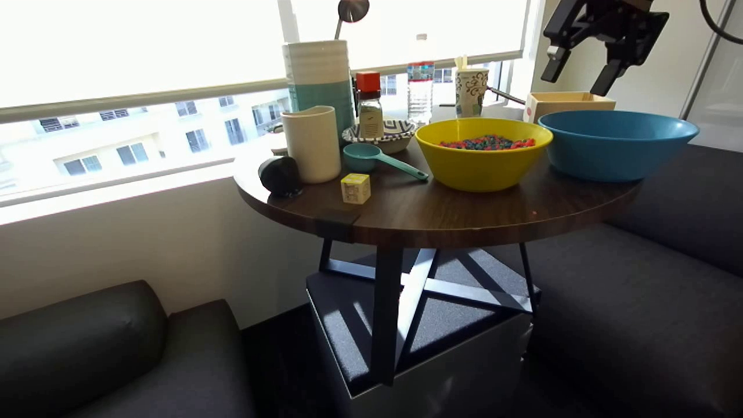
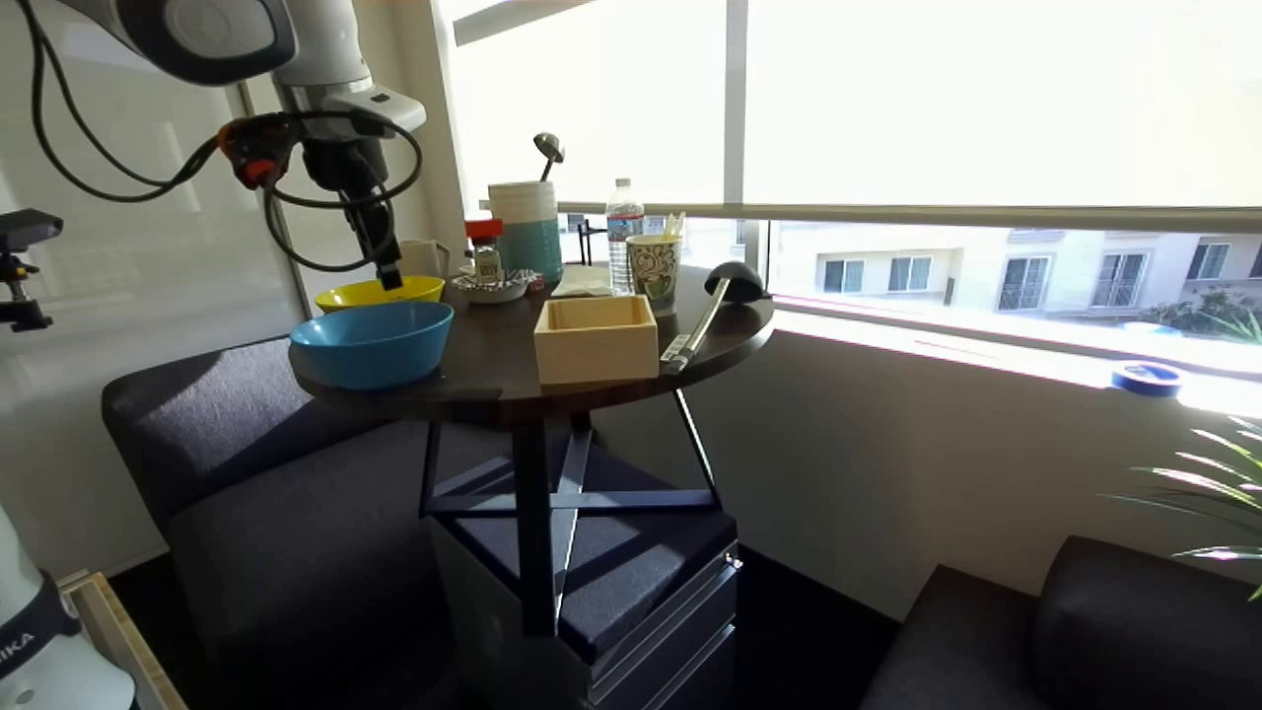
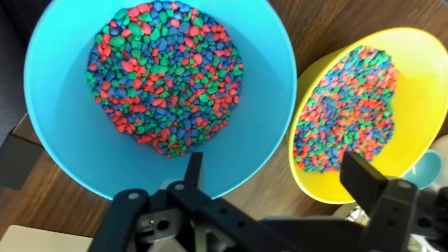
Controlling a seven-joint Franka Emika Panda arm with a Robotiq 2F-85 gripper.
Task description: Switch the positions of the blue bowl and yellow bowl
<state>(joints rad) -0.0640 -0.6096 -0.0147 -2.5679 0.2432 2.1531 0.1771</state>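
Observation:
The blue bowl (image 1: 615, 154) stands near the edge of the round table, with red, green and blue pebbles inside in the wrist view. Close beside it is the yellow bowl (image 1: 482, 168), holding similar pebbles. Their rims come very near each other; whether they touch I cannot tell. My gripper (image 3: 272, 155) is spread wide above both, nothing between its fingers. In the wrist view one finger (image 3: 193, 171) overlaps the blue bowl (image 3: 262, 84) and its opposite overlaps the yellow bowl (image 3: 416, 98). An exterior view has the gripper (image 1: 579, 75) clear above the blue rim.
A wooden box (image 2: 596, 345) and a ladle (image 2: 735, 281) lie near the table edge. Behind stand a paper cup (image 2: 654, 271) and a water bottle (image 1: 420, 87). A teal scoop (image 1: 363, 157), letter block (image 1: 356, 188) and white cup (image 1: 313, 145) are past the yellow bowl.

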